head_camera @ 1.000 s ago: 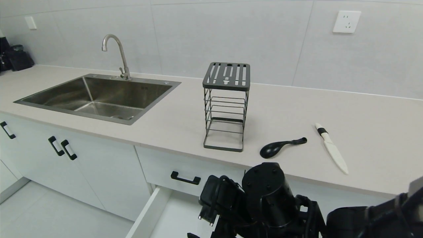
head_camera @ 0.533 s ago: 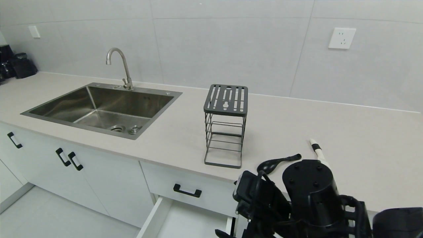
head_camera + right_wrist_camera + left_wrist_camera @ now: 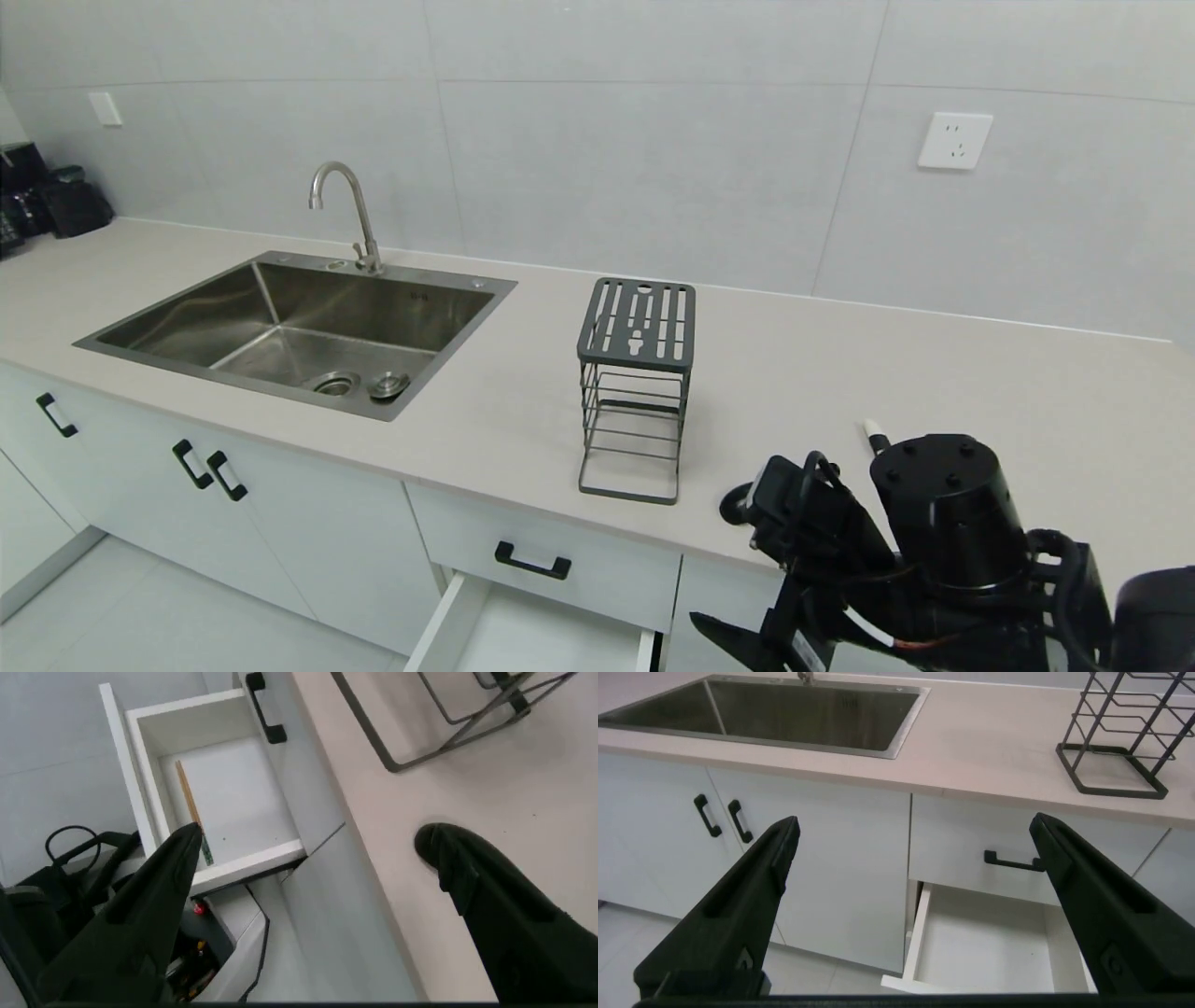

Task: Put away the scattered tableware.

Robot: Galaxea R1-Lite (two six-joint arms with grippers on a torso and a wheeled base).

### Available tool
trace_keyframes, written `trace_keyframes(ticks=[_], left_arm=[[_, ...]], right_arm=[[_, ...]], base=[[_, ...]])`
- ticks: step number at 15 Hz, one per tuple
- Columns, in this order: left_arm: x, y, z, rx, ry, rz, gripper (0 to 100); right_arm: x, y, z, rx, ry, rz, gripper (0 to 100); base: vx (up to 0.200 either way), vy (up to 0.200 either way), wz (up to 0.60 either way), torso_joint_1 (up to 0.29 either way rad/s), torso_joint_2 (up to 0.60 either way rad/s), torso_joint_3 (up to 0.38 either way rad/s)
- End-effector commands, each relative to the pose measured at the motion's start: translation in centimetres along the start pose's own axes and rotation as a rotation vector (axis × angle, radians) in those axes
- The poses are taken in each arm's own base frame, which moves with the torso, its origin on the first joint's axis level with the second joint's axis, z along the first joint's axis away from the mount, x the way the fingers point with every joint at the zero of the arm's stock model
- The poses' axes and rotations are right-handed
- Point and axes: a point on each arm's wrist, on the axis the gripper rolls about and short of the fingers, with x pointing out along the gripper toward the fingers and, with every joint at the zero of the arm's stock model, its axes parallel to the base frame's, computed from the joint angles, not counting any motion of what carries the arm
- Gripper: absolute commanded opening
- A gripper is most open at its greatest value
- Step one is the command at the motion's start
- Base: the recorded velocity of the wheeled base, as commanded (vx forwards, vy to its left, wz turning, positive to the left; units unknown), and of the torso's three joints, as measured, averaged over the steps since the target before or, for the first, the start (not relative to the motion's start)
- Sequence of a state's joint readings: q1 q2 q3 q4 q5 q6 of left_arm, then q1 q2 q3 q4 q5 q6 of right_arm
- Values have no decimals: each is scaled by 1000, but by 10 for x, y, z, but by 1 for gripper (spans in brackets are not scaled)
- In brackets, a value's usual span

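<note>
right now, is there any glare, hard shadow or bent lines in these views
Head view: soft, even light; the rack throws a faint shadow on the counter, the sink shows mild sheen without glare, and tile lines on the wall look bowed. Left wrist view: the left end effector is a dark silhouette before the bright drawer. Right wrist view: the right end effector is likewise dark.
</note>
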State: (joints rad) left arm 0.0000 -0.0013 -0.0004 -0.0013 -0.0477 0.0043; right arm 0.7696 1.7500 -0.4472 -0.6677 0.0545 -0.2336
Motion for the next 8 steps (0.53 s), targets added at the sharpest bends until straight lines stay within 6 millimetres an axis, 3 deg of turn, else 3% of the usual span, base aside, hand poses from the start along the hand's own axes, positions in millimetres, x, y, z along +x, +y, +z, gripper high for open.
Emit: trace_keyframes(ticks=[1,5,8], left_arm=[[0,0,0,0,1,0,100],[0,0,0,0,1,2,100],[0,0,0,0,1,0,100]], right_arm=[[1,-12,-1,14,59,-9,100],[-7,-59,-6,106,59,-47,100],[-13,-72,-27,164,76,-105,100]], base=[[0,0,0,0,0,0],[0,0,0,0,0,0],[0,0,0,0,0,0]])
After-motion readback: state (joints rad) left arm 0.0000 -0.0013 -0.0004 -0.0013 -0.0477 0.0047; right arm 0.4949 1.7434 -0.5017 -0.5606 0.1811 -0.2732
